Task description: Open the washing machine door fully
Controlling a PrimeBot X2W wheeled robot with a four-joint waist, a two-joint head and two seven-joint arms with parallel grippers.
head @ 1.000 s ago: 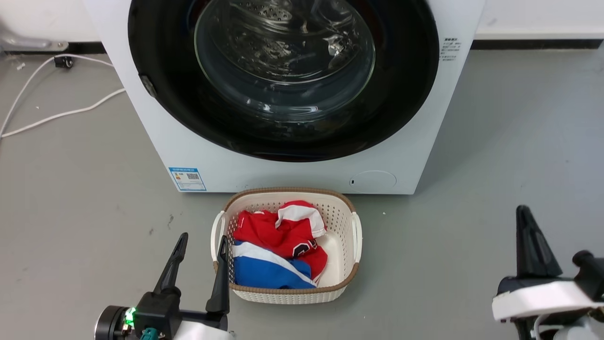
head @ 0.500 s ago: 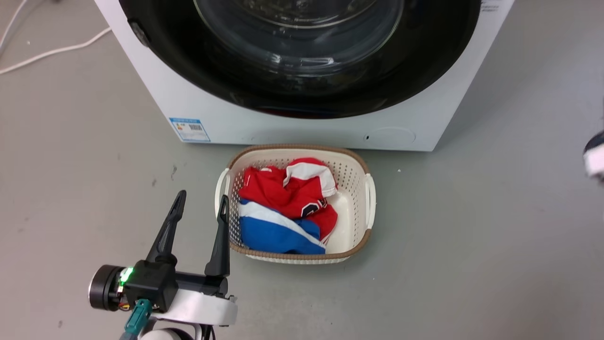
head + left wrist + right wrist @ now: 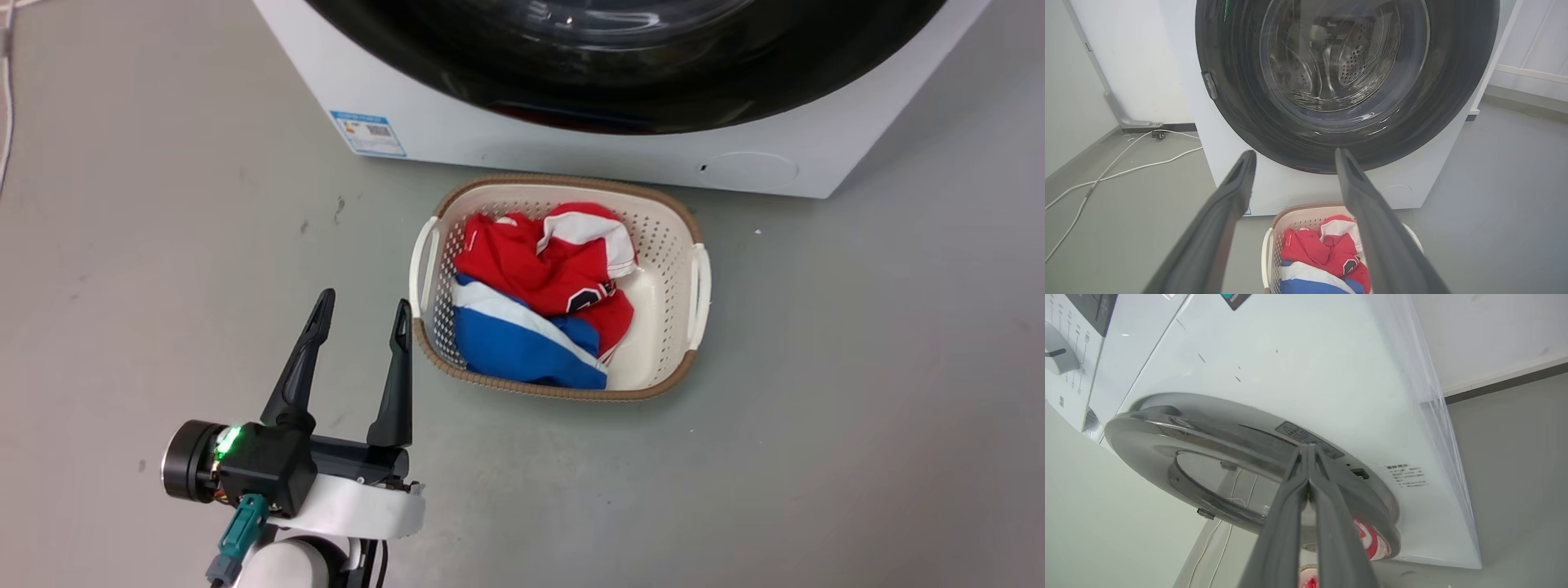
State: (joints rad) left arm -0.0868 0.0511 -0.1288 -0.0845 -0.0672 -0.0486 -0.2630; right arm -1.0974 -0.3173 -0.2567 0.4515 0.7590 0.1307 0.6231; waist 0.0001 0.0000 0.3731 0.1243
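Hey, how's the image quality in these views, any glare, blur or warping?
Head view: evenly lit and sharp, highlights streaking the glossy washing machine door. Left wrist view: the left gripper looks soft close to the lens, reflections glint on the door. Right wrist view: wide-angle stretch on the washing machine, the door mirroring the room, the shut right gripper blurred near the lens.

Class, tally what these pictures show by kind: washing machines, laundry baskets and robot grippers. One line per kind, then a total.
washing machine: 1
laundry basket: 1
grippers: 2 (left gripper, right gripper)
Total: 4
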